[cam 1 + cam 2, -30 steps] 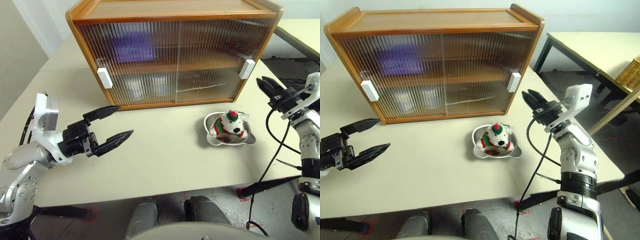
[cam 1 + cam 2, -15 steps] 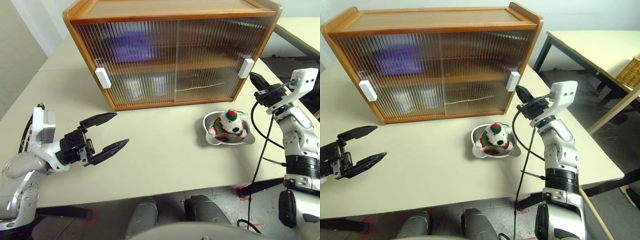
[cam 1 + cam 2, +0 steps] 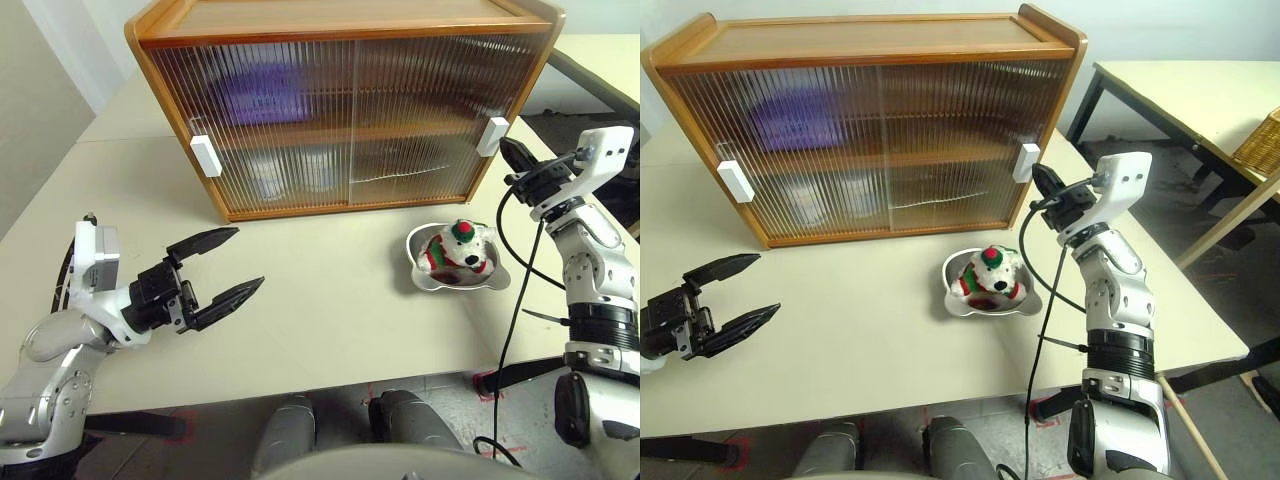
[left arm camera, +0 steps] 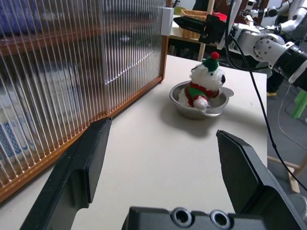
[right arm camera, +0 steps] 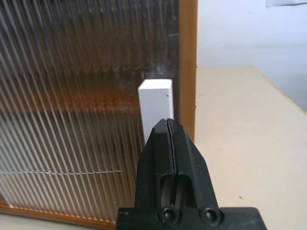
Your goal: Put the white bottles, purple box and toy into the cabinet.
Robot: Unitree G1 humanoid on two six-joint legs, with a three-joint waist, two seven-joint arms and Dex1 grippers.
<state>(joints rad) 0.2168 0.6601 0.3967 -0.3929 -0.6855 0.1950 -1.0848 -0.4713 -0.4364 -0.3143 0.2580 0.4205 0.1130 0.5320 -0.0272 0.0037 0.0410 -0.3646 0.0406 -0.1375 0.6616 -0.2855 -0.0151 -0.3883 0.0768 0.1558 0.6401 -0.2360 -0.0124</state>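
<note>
Nearby, toy (image 3: 458, 249) in steel bowl (image 3: 488, 281), cabinet (image 3: 340, 100) doors closed

Cream table carrying a cabinet and a bowl

The cream table (image 3: 330, 300) is bearing the wooden cabinet (image 3: 340, 100) at its twelve o'clock end, doors shut, while a steel bowl (image 3: 458, 272) is sitting at about four o'clock from the cabinet's middle, near its front right corner, holding the toy (image 3: 460, 248) upright.

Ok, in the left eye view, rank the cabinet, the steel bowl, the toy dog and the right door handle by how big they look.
1. Cabinet
2. Steel bowl
3. Toy dog
4. Right door handle
</note>
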